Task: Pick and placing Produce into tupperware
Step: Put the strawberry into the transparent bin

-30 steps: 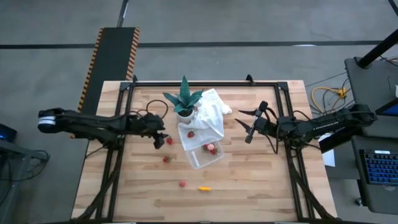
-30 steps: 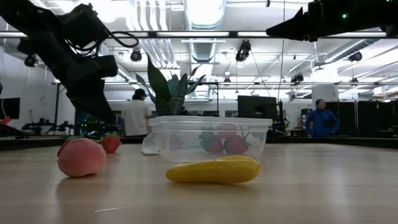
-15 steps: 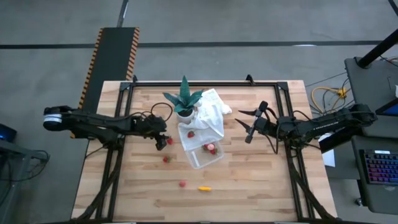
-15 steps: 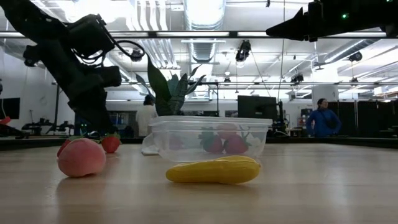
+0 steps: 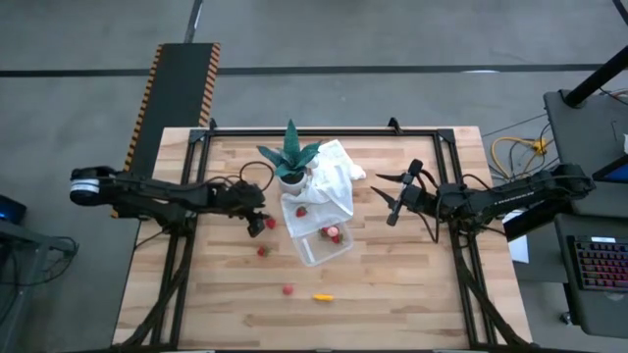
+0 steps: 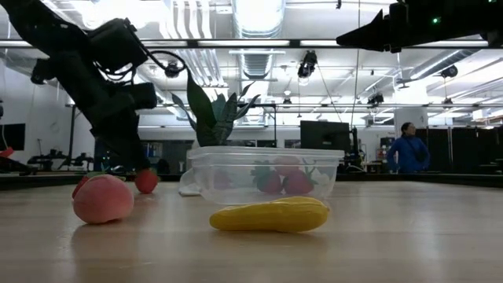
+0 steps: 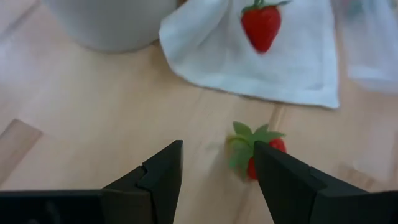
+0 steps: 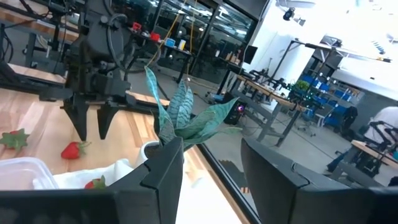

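Left gripper: the left gripper [image 5: 256, 225] has crept a little nearer the tupperware since a second ago and now hangs low over the table, fingers [image 7: 155, 177] apart and empty.
Strawberry at left gripper: a red strawberry [image 7: 264, 155] lies on the wood just beside one fingertip, not between the fingers; it has moved slightly.
Right gripper: the right gripper [image 5: 385, 199] holds the same raised spot on the far side of the white cloth [image 5: 337, 176], fingers apart, nothing in them.
Tupperware: the tupperware [image 5: 316, 239] sits unmoved mid-table, two red pieces inside.
Loose produce: a pink piece [image 6: 103, 199] and a yellow piece [image 6: 269, 214] lie where they were.
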Controlling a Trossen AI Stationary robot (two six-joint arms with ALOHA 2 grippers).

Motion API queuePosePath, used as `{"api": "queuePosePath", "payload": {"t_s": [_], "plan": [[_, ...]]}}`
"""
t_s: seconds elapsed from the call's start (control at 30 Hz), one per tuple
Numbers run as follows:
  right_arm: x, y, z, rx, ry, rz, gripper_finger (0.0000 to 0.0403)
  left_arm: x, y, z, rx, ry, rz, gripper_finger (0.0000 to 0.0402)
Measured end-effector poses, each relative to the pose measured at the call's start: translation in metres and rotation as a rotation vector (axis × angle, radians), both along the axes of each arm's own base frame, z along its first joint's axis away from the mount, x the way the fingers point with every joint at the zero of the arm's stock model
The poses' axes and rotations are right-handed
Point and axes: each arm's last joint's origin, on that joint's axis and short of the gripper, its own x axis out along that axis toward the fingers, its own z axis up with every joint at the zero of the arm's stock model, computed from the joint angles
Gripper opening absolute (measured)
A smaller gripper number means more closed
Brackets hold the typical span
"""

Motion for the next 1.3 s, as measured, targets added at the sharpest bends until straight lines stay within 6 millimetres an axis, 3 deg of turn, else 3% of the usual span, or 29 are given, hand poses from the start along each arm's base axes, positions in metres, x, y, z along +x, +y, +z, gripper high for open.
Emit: {"api": "queuePosePath", "payload": {"t_s": [0.4, 1.0, 1.3], "plan": [[0.0, 0.0, 0.0, -0.003, 0.001, 0.0, 0.015, -0.005, -0.001, 0.015, 0.016, -0.085, -0.021, 0.018], [0.0, 0.0, 0.0, -0.006, 0.004, 0.0, 0.0144, 0.008, 0.001, 0.008, -0.25, -0.097, 0.267, 0.018], [0.0, 0.0, 0.0, -0.011, 0.006, 0.0, 0.0143, 0.014, 0.002, 0.0, -0.278, -0.064, 0.327, 0.018]]}}
